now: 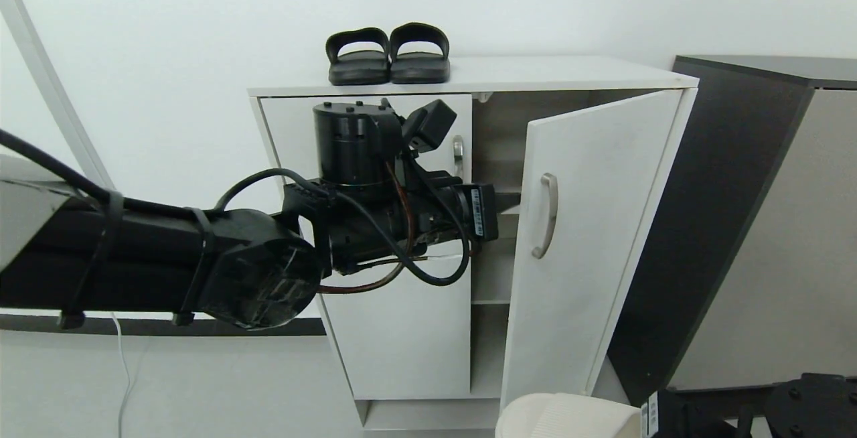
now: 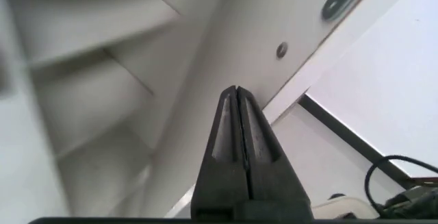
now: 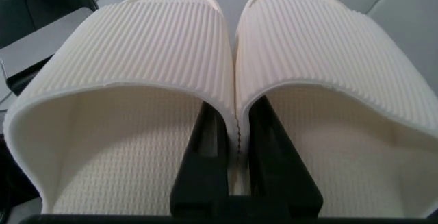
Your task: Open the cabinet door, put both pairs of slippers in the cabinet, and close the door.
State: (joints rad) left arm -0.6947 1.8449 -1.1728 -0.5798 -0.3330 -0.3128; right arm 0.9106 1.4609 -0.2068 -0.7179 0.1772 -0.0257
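Observation:
A white cabinet (image 1: 569, 75) stands against the wall, its right door (image 1: 589, 244) swung partly open and its left door (image 1: 402, 331) closed. A pair of black slippers (image 1: 388, 56) rests on its top. My left arm reaches across the left door, and my left gripper (image 2: 237, 97) is shut and empty, its tips in the gap by the inner side of the open door. My right gripper (image 3: 237, 138) is low at the front right, shut on the touching inner edges of a pair of cream ribbed slippers (image 3: 157, 66) (image 1: 569, 416).
Shelves (image 1: 492, 302) show inside the opening. The open door carries a metal handle (image 1: 548, 215). A tall dark cabinet (image 1: 736, 190) stands close on the right of the white one. White wall lies behind, pale floor below.

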